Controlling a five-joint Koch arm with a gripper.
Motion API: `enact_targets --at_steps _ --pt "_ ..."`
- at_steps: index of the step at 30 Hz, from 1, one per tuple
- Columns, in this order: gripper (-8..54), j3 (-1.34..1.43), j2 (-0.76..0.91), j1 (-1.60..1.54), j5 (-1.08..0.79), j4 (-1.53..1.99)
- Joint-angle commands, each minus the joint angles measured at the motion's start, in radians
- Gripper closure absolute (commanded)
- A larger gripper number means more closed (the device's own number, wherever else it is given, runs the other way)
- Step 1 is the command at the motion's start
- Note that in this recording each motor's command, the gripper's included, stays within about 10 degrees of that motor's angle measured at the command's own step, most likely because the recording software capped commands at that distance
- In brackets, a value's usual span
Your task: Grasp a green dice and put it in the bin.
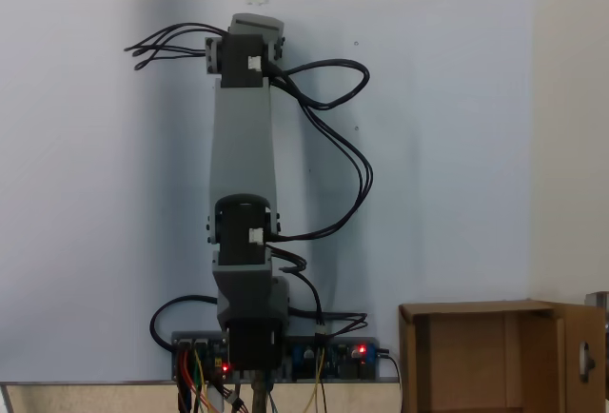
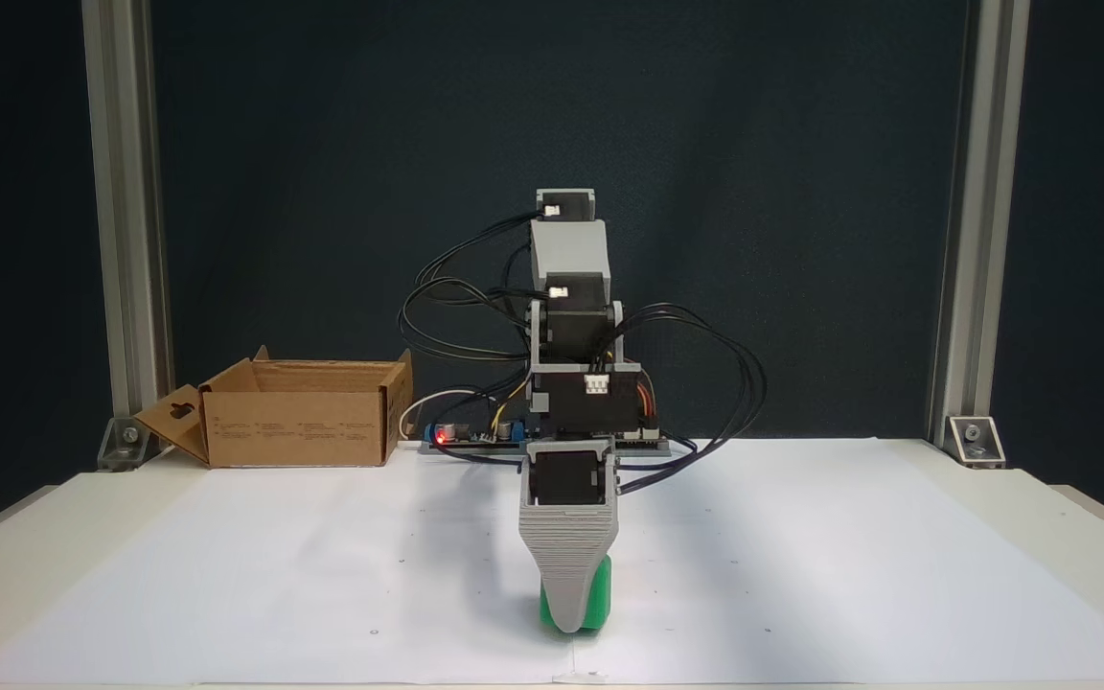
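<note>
**Gripper down at the green dice**

The small bright green cube with rounded corners, the green dice [image 2: 598, 596], sits on the white paper sheet [image 2: 801, 575] near the front edge of the table, at about 6 o'clock from the arm's base in the front fixed view. It looks light and rigid, with smooth, probably slippery faces; two opposite flat faces, pinched at mid-height, seem the safest hold, since rounded corners would let it squirt out.

The grey ribbed gripper [image 2: 571, 623] points steeply down at the dice and hides most of it. Its jaws lie one behind the other, so I cannot tell whether they are spread or pinching.

The arm [image 1: 245, 147] reaches far forward, folded down at the wrist. The brown cardboard bin [image 2: 298, 422] with upright flaps stands well apart, at about 10 o'clock from the dice.
</note>
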Motion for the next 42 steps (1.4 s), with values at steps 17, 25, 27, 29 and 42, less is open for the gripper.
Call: enact_targets --at_steps 17,25,27,29,42 --pt "33.7 -0.014 0.561 0.103 -0.141 0.348" --pt "33.7 -0.017 0.709 0.284 -0.247 0.393" --pt "33.7 -0.017 0.732 0.373 -0.308 0.376" --pt "33.7 -0.017 0.767 0.459 -0.368 0.356" --pt "33.7 -0.044 0.833 1.072 -0.423 0.342"
